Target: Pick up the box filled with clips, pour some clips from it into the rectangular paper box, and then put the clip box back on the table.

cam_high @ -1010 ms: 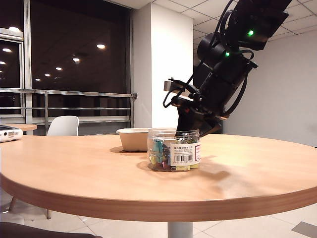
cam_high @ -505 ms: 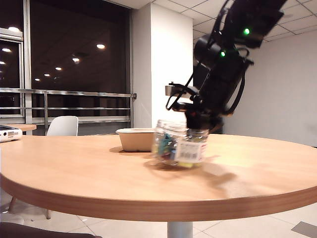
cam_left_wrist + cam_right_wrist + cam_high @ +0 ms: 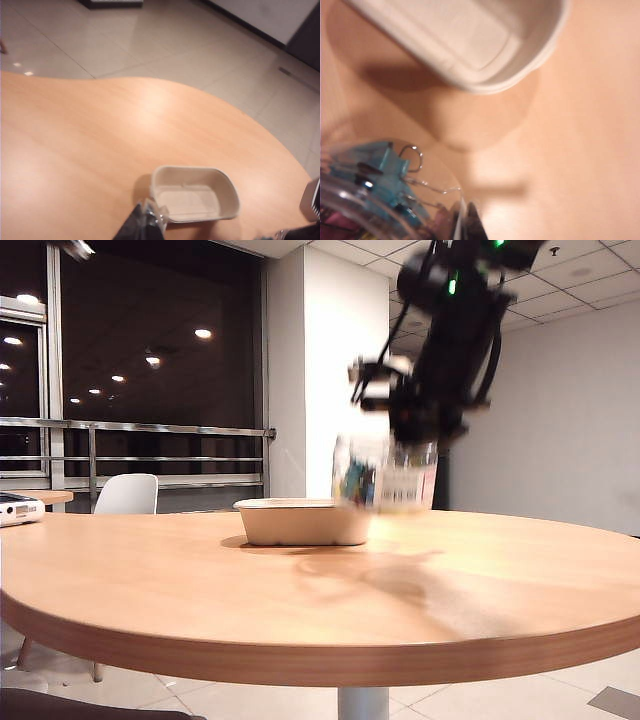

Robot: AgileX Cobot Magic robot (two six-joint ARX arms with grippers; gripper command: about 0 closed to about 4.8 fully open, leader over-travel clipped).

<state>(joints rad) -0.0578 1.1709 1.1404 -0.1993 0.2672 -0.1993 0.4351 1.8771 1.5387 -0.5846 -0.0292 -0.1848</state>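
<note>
We see the right claw (image 3: 400,445) clenched on the clear jar of binder clips (image 3: 385,475), lifted off the tabletop (image 3: 300,590); the beige pulp tray (image 3: 300,522) sits just below and beside it; the left claw (image 3: 145,227) is clenched, held high above the table.

Clear round clip jar (image 3: 385,475) aloft above table (image 3: 300,590), beside empty beige pulp tray (image 3: 302,521)
</note>
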